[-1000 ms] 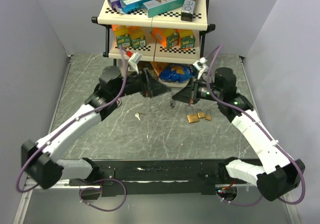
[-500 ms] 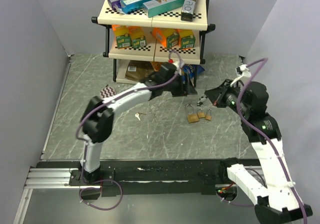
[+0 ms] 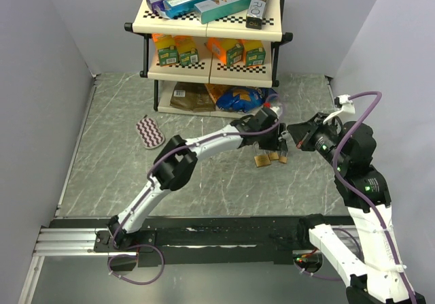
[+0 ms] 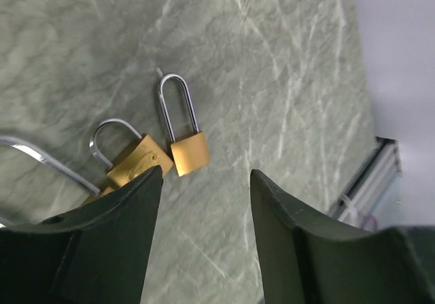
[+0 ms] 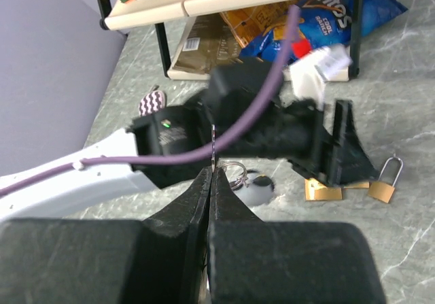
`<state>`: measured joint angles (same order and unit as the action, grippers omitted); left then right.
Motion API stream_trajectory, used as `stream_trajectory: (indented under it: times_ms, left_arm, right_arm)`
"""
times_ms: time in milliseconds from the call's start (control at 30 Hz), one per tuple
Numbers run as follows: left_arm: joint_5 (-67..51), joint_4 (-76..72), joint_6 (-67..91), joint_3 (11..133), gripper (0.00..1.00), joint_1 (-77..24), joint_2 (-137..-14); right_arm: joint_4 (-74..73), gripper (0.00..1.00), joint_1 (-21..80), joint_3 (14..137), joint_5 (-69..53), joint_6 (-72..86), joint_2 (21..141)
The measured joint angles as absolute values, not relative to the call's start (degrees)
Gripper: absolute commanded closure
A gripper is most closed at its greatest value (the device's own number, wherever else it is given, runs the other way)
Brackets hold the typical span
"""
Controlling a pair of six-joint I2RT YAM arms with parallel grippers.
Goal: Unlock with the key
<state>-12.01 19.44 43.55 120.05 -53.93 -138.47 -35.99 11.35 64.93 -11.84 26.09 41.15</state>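
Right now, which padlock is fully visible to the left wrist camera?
The small padlock with the tall narrow shackle; a tool finger partly covers the other padlocks.

Soft, even light fills the overhead view; shadows on the worktop are faint; the left wrist view is sharp on the padlocks, its near fingers dark and blurred; the right wrist view smears the left arm.

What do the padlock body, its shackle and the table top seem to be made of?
Padlock body: probably brass, yellow-gold with a dull brushed sheen.
Shackle: steel or chromed metal, silver and shiny with bright highlights.
Table top: looks like grey-green marble with pale veins, but it may be a printed laminate; the pictures cannot settle it.
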Motion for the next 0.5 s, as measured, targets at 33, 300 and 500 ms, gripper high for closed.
stream_trajectory:
  times_ms: [33, 300, 500]
  left_arm:
    - [-11.46, 19.38, 43.13, 120.55, 0.42, -54.43, -139.35]
    - [-5.1, 16.05, 39.94, 125.67, 0.44, -57.28, -146.3]
    - [-1.43, 14.74, 36.51, 127.83, 0.45, -58.3, -148.88]
  right_arm:
    - [-36.16, 1.0, 11.35, 64.93, -11.88, 26.09, 41.17]
    - [-36.4, 1.0, 11.35, 64.9, -14.31, 26.81, 41.23]
    - [-36.23, 1.0, 11.35, 64.55, -16.25, 27.35, 41.39]
